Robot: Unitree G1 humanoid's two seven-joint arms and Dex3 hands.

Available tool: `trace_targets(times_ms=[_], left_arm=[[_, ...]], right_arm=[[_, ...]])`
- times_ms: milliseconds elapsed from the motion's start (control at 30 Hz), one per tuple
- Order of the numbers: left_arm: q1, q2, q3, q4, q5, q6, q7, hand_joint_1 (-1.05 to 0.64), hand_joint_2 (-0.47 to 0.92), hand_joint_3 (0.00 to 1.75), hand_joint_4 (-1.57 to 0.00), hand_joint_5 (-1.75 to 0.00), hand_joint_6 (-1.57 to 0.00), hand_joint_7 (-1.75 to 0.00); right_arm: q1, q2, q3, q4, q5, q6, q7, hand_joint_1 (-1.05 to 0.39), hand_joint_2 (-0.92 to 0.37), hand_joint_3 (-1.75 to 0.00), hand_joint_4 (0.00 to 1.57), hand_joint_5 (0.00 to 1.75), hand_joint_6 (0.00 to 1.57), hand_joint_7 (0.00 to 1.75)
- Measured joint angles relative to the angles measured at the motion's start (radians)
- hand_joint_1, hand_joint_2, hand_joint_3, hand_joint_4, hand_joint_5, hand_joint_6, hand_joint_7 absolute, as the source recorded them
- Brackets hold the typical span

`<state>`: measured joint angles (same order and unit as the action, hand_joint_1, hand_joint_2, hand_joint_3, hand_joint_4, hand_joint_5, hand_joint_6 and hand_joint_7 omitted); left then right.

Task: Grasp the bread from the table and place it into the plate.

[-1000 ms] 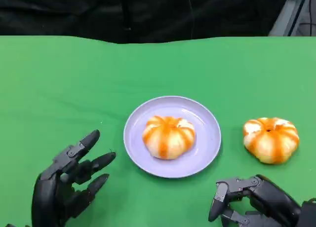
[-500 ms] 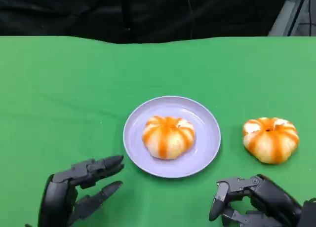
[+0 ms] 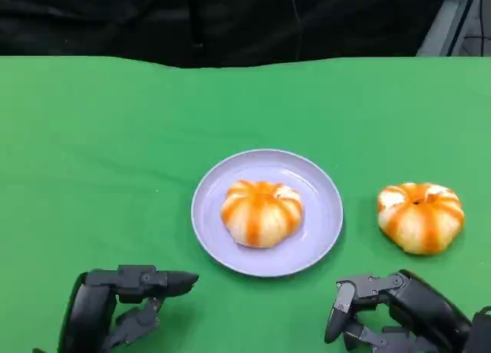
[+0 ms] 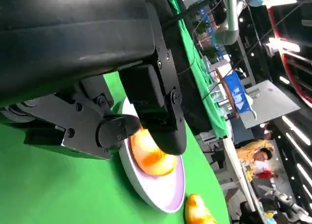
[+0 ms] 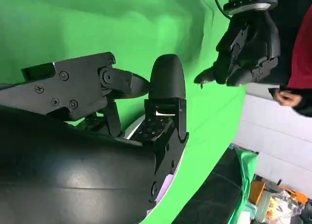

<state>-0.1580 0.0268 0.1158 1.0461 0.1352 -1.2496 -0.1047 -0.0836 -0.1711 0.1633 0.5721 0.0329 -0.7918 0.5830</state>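
Bright, even overhead light, soft shadows under the plate [image 3: 211,238]; wrist views blur up close.

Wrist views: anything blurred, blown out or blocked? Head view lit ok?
Head view: even light, sharp, soft shadow under the plate. Left wrist view: left hand close and large, covering part of the bread on the plate; ceiling lights glare. Right wrist view: right hand blocks much; background soft.

left hand [image 3: 115,303]: low at near edge, fingers [image 3: 165,280] extended level and close together, nothing between them | right hand [image 3: 403,311]: low at near edge, fingers [image 3: 341,311] curled downward, nothing inside the curl
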Motion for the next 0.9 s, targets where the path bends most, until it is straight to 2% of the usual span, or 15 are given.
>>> trace_targets(times_ms=[33, 133, 467, 900], left_arm=[[0.000, 0.001, -0.005, 0.001, 0.002, 0.000, 0.005, 0.07, 0.60, 0.99, -1.04, -1.03, -1.18, -0.73], [0.000, 0.005, -0.012, 0.001, 0.006, 0.000, 0.023, 0.07, 0.58, 1.01, -0.99, -1.19, -1.07, -0.98], [0.005, 0.018, -0.034, 0.001, 0.026, -0.018, 0.054, 0.04, 0.54, 1.05, -0.92, -1.36, -0.97, -1.17], [0.011, 0.021, -0.044, 0.018, 0.025, -0.035, 0.064, 0.01, 0.50, 1.12, -0.87, -1.46, -0.93, -1.22]], right_arm=[[0.000, 0.000, 0.000, 0.000, 0.000, 0.000, 0.000, -0.06, -0.91, -0.49, 0.70, 1.60, 0.79, 1.07], [0.000, 0.000, 0.000, -0.002, 0.000, 0.001, 0.000, -0.06, -0.90, -0.50, 0.71, 1.60, 0.79, 1.08], [0.000, 0.000, 0.000, -0.007, 0.000, 0.002, -0.003, -0.06, -0.89, -0.53, 0.71, 1.60, 0.79, 1.09], [0.000, 0.000, 0.000, 0.003, 0.000, 0.003, -0.004, -0.04, -0.88, -0.54, 0.71, 1.59, 0.79, 1.08]])
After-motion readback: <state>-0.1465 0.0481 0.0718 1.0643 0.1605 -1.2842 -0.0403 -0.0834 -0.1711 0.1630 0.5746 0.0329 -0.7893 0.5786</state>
